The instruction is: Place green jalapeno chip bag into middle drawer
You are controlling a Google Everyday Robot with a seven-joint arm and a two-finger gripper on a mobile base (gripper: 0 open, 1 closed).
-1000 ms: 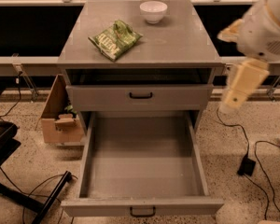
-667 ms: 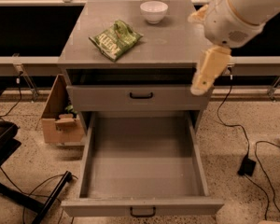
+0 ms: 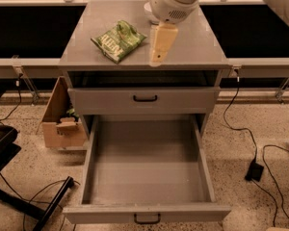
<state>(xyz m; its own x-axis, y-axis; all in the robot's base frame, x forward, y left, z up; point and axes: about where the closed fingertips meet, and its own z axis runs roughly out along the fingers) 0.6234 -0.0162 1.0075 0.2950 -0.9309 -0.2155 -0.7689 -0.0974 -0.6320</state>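
Hand (image 3: 158, 57) over the tabletop (image 3: 197, 47), just right of the green jalapeno chip bag (image 3: 119, 41) — its grip was wide open, middle drawer (image 3: 147, 177) stood open, nearer.

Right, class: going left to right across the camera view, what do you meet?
First the cardboard box, green jalapeno chip bag on the cabinet top, gripper over that top just right of the bag, black power brick on the floor.

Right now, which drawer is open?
The middle drawer, pulled out toward us; the upper drawer is shut. The hand hovers above the cabinet top, beside the chip bag.
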